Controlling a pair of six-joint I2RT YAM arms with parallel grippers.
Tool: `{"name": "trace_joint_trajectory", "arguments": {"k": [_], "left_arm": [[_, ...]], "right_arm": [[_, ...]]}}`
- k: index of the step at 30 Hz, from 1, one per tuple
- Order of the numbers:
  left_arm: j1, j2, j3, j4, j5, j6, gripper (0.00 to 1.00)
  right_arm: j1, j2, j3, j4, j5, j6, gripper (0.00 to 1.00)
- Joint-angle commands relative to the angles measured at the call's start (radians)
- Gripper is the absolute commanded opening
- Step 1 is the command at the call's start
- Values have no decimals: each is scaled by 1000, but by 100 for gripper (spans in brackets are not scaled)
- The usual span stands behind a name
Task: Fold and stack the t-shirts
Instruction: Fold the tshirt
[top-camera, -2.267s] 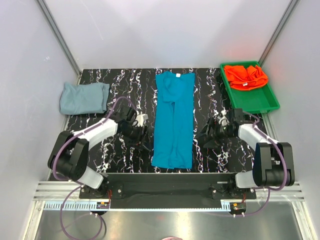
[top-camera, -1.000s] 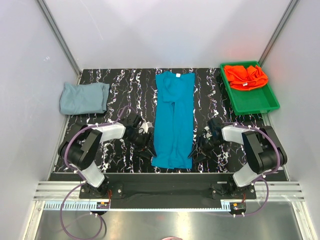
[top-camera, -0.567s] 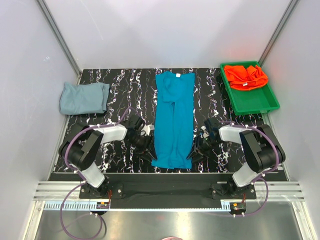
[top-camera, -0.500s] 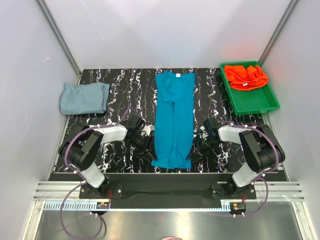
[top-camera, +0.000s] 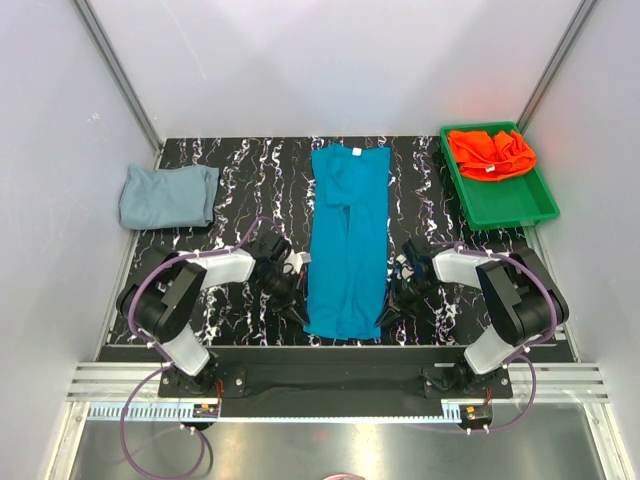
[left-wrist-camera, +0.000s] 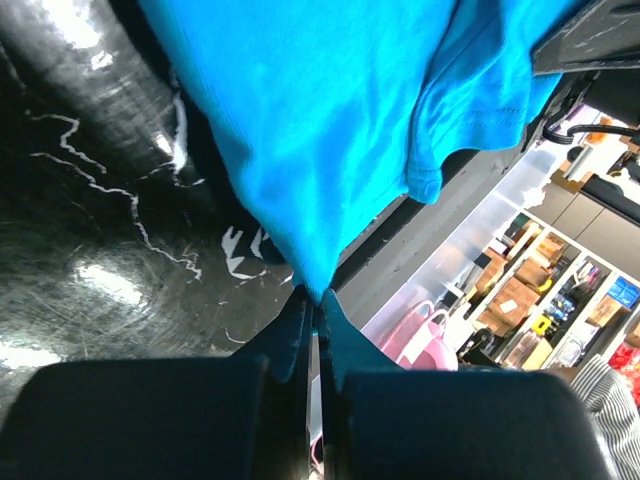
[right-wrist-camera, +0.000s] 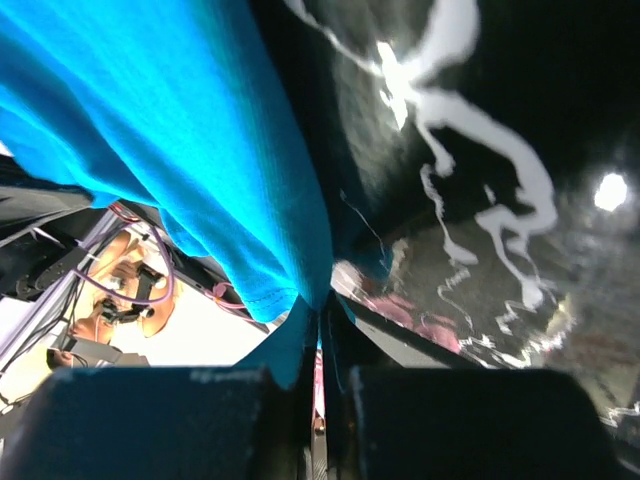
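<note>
The teal shirt (top-camera: 346, 240) lies lengthwise on the table (top-camera: 245, 170). The left gripper (top-camera: 299, 314) and right gripper (top-camera: 384, 314) each clamp a near hem corner. The grey shirt (top-camera: 166, 195) lies far left, the orange shirt (top-camera: 490, 152) in the tray (top-camera: 510, 203).

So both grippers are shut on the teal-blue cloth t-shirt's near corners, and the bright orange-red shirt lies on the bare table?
No: the bright orange-red shirt lies in the green plastic tray, as the top external view shows. The rest holds.
</note>
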Motion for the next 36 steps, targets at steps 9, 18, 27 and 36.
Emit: {"name": "trace_joint_trajectory", "arguments": {"k": [9, 18, 27, 36], "left_arm": [[-2, 25, 225, -168, 32, 144, 0], [27, 76, 397, -234, 11, 189, 0], [130, 209, 603, -271, -9, 220, 0], [163, 384, 842, -305, -11, 239, 0]], "right_arm": [[5, -114, 172, -127, 67, -97, 0], [-124, -59, 315, -98, 99, -146, 0], [-236, 99, 537, -35, 113, -155, 0], [-258, 243, 666, -10, 99, -169, 0]]}}
